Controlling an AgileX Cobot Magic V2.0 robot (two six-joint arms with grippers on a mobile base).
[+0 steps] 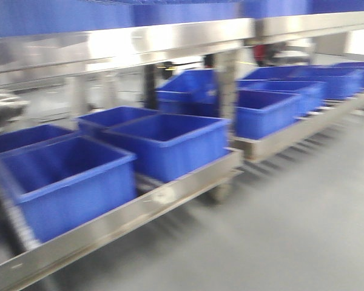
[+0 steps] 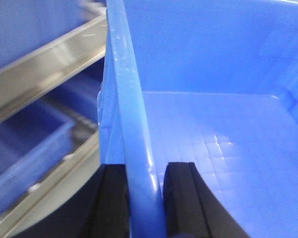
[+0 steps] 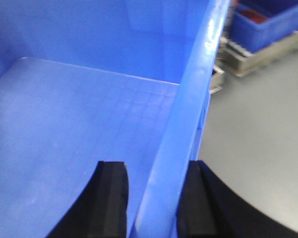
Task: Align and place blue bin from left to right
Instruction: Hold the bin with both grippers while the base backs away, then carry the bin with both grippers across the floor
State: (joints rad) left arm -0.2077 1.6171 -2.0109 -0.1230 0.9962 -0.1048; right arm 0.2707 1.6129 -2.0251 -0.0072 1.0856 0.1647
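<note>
Left wrist-mounted view: the left gripper (image 2: 145, 168) pinches the rim of the blue bin (image 2: 213, 134), with black fingers (image 2: 181, 198) tight on either side at the bottom of the frame. The right gripper (image 3: 151, 168) straddles the opposite rim the same way, narrow and apparently clamped. The bin hangs between both arms. It is empty, so likely light. Its thin wall looks stiff but glossy and could slip or flex, so an even hold at the rim suits it. Bare floor (image 3: 258, 148) lies at right. The steel rack (image 1: 188, 185) shows only narrow gaps between the other bins (image 1: 170, 142).
</note>
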